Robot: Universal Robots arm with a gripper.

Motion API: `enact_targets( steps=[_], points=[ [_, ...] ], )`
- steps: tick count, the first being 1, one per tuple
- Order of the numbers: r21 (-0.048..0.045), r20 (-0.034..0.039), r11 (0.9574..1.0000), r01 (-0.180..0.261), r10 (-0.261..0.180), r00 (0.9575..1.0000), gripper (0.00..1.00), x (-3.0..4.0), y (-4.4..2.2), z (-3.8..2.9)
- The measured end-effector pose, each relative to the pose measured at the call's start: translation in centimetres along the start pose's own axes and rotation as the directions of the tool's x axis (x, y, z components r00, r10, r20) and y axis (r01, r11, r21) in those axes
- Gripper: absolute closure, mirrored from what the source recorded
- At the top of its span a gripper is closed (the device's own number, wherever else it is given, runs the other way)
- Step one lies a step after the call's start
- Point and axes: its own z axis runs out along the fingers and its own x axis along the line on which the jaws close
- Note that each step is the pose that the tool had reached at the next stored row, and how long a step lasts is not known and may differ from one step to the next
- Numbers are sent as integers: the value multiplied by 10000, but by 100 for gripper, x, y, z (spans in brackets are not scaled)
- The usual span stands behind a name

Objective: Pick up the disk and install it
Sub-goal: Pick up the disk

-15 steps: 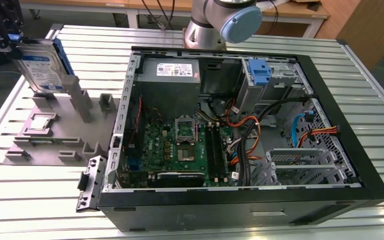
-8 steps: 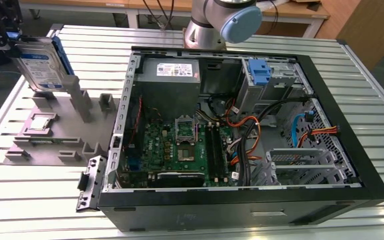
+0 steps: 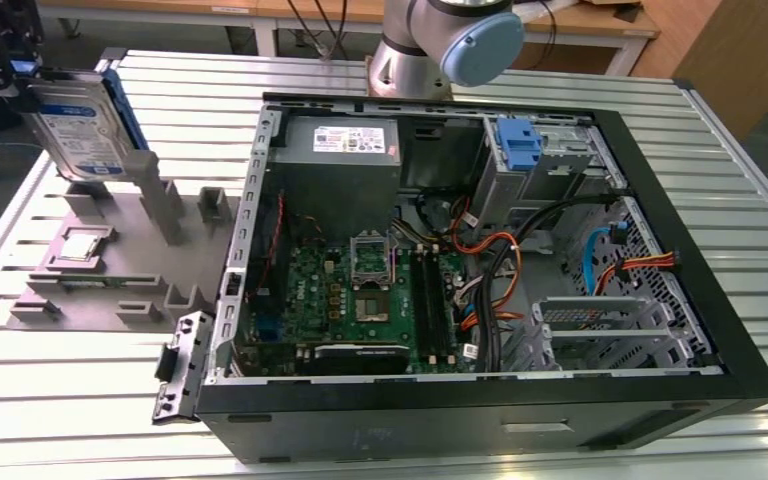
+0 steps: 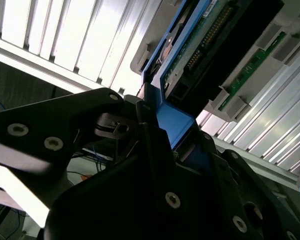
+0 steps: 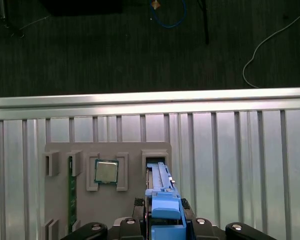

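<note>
Disk (image 3: 80, 130), one in number, stands on edge in the exterior view just above the single grey fixture (image 3: 117, 270) on the counter (image 3: 77, 400), with the gripper (image 3: 24, 85) clamped on its upper end and one open computer case (image 3: 491, 250) beside the fixture on the exterior view's right. In the second wrist view two black fingers (image 4: 155, 150) pinch the disk's blue rail (image 4: 175, 122), its green circuit-board side showing. In the first wrist view the disk hangs edge-on over the fixture's slot (image 5: 155, 161), while one processor chip (image 5: 106, 171) and one green memory stick (image 5: 71, 192) sit in the fixture's other pockets.
</note>
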Motion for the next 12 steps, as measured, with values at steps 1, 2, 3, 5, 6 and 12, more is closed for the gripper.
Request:
enact_targets(
  steps=[1, 2, 3, 5, 6, 12],
  points=[
    [1, 0, 10000, 0, 0, 10000, 63, 0, 0, -3],
    [0, 0, 10000, 0, 0, 10000, 63, 0, 0, -7],
    [0, 0, 10000, -1, 1, 10000, 63, 0, 0, -12],
    [0, 0, 10000, 0, 0, 10000, 63, -1, 0, -20],
    [0, 0, 10000, -1, 1, 10000, 63, -1, 0, -24],
    [0, 0, 10000, 0, 0, 10000, 63, -1, 0, -41]
  ],
)
